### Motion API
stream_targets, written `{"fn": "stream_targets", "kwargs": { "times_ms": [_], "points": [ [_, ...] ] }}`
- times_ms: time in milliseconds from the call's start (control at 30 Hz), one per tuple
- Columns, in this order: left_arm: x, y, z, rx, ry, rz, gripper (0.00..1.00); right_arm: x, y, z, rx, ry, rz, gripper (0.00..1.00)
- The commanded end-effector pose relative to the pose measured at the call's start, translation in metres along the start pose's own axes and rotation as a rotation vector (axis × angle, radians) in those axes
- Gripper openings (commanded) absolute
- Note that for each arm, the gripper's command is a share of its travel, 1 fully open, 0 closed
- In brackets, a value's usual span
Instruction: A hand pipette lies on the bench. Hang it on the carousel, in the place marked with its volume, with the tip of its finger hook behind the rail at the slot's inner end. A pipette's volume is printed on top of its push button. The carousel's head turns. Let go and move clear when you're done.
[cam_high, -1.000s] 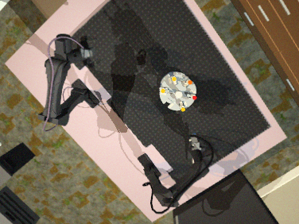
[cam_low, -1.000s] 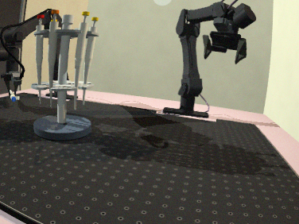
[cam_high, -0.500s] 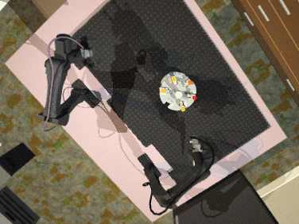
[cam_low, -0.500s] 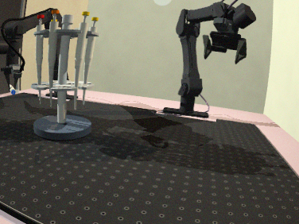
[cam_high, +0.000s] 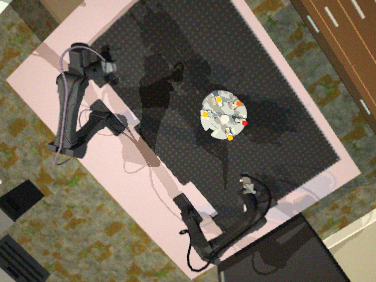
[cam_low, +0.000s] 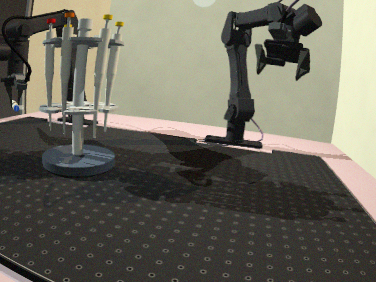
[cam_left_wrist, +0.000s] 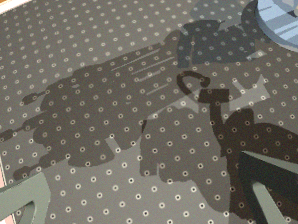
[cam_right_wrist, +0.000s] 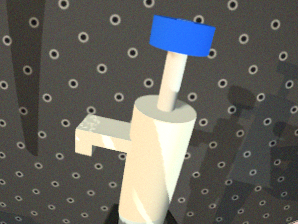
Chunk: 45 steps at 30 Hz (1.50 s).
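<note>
My right gripper is shut on the body of the cream pipette and holds it above the dark mat, at the mat's edge. Its blue push button points away from the wrist camera and its finger hook sticks out to the left. The printing on top of the button does not show. The carousel stands mid-mat and holds several pipettes with red, orange and yellow buttons. My left gripper is open and empty, high above the mat's far side.
The carousel's round base rests on the perforated dark mat. The pink table surrounds the mat. A dark box stands beside the right arm's base.
</note>
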<state>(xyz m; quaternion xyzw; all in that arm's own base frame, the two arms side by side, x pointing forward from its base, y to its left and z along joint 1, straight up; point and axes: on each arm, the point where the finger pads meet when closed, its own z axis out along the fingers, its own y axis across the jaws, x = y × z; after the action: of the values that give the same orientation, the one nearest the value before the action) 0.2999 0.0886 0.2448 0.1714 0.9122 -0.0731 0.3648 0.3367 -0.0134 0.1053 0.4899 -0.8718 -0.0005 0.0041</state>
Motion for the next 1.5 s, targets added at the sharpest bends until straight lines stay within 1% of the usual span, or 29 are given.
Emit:
{"fn": "stream_targets", "kwargs": {
  "times_ms": [0,167,200,567,600,633,667,800,1033,1100,1133,1167,1233,1400,1467],
  "points": [
    [-0.007,0.003,-0.004,-0.008,-0.029,0.016,1.0,-0.005,0.002,-0.027,0.034,-0.033,-0.009,0.12],
    [-0.007,0.003,-0.004,-0.008,-0.029,0.016,1.0,-0.005,0.002,-0.034,0.034,-0.033,-0.009,0.12],
    [-0.007,0.003,-0.004,-0.008,-0.029,0.016,1.0,0.0,0.002,-0.023,0.015,-0.012,-0.002,0.12],
    [-0.007,0.003,-0.004,-0.008,-0.029,0.016,1.0,0.0,0.002,-0.023,0.015,-0.012,-0.002,0.12],
    [-0.007,0.003,-0.004,-0.008,-0.029,0.016,1.0,-0.007,0.006,-0.034,0.033,-0.033,-0.005,0.12],
    [-0.007,0.003,-0.004,-0.008,-0.029,0.016,1.0,-0.004,0.016,-0.025,0.005,-0.017,-0.005,0.12],
    [-0.007,0.003,-0.004,-0.008,-0.029,0.016,1.0,-0.004,0.021,-0.023,-0.004,-0.011,-0.005,0.12],
    [-0.007,0.003,-0.004,-0.008,-0.029,0.016,1.0,-0.009,0.033,-0.023,-0.004,-0.011,-0.005,0.12],
    [-0.007,0.003,-0.004,-0.008,-0.029,0.016,1.0,-0.021,0.05,-0.023,0.015,-0.024,-0.005,0.12],
    [-0.007,0.003,-0.004,-0.008,-0.029,0.016,1.0,-0.021,0.05,-0.023,0.015,-0.024,-0.005,0.12],
    [-0.007,0.003,-0.004,-0.008,-0.029,0.016,1.0,-0.028,0.044,-0.035,0.052,-0.048,-0.005,0.12],
    [-0.007,0.003,-0.004,-0.008,-0.029,0.016,1.0,-0.024,0.054,-0.025,0.023,-0.026,-0.005,0.12],
    [-0.007,0.003,-0.004,-0.008,-0.029,0.016,1.0,-0.022,0.065,-0.023,0.002,-0.01,-0.005,0.12],
    [-0.007,0.003,-0.004,-0.008,-0.029,0.016,1.0,-0.032,0.077,-0.027,0.016,-0.023,-0.005,0.12],
    [-0.007,0.003,-0.004,-0.008,-0.029,0.016,1.0,-0.032,0.085,-0.024,0.006,-0.014,-0.005,0.12]
  ]
}}
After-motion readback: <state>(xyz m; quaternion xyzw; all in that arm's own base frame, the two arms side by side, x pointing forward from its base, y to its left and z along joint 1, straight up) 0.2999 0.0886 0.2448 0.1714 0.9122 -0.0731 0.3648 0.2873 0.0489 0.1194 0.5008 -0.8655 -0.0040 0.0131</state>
